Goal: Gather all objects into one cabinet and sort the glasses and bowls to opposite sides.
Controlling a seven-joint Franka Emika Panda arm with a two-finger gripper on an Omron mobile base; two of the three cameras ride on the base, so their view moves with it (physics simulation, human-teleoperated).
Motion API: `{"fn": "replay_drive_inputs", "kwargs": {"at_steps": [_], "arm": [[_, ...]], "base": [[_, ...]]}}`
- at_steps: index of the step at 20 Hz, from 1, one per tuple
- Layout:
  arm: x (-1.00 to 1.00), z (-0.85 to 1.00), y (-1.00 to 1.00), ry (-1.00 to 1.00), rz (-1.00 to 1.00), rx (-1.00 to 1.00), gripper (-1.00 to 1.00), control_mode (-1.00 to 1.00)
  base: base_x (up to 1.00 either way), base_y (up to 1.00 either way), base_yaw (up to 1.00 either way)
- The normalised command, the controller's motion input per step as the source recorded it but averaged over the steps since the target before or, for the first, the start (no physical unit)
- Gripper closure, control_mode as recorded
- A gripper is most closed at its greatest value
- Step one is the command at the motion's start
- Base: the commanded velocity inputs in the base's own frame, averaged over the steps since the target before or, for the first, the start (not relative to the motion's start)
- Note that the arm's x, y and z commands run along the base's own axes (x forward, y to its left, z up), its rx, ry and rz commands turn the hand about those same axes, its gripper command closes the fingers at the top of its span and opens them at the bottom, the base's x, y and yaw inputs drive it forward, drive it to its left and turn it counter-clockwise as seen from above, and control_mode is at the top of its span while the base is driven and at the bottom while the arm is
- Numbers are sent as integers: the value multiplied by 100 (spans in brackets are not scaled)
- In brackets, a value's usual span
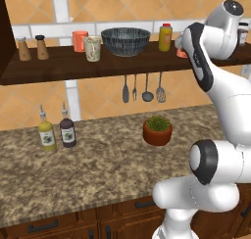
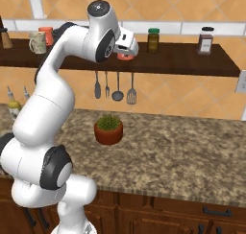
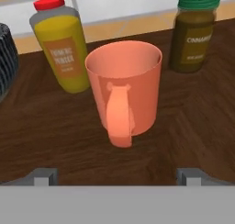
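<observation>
- Gripper (image 3: 117,177): jaws spread wide, holding nothing. In the hand view the two fingertips (image 3: 45,176) sit far apart at the bottom, with bare shelf wood between them and the cup ahead. No contact seen.
- Coral-orange cup (image 3: 124,87): upright on the dark wooden shelf (image 3: 193,136), centred in front of the open jaws. A handle-like tab on its side faces the camera. In the right base view the same cup (image 2: 126,56) shows just below the hand, on the shelf's front part.
- Beside that cup in the hand view: a yellow red-capped jar (image 3: 62,46) behind and to one side, a green-lidded jar labelled cinnamon (image 3: 193,32) behind on the other side. Neither touches the cup.
- Dark grey ribbed bowl (image 1: 125,40): upright on the shelf, between the speckled cup and the yellow jar in the left base view. Its edge shows at the hand view's margin.
- Beige speckled cup (image 1: 92,48): upright, just beside the bowl, towards the shelf front.
- Second coral-orange cup (image 1: 80,40): behind the speckled cup, near the wall.
- Two brown shakers (image 1: 31,47) stand at the shelf's far end, well apart from the cups.
- Counter (image 1: 98,169) below: a potted plant (image 1: 157,129) and two bottles (image 1: 57,129). Utensils (image 1: 142,88) hang under the shelf.
</observation>
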Motion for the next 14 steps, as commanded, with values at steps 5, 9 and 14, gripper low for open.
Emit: {"fn": "replay_drive_inputs", "kwargs": {"at_steps": [5,9,14], "arm": [[36,-4,-9,0,0,0,-100,-100],[38,-5,-6,0,0,0,-100,-100],[23,-2,-1,0,0,0,-100,-100]], "base": [[0,0,0],[0,0,0],[0,0,0]]}}
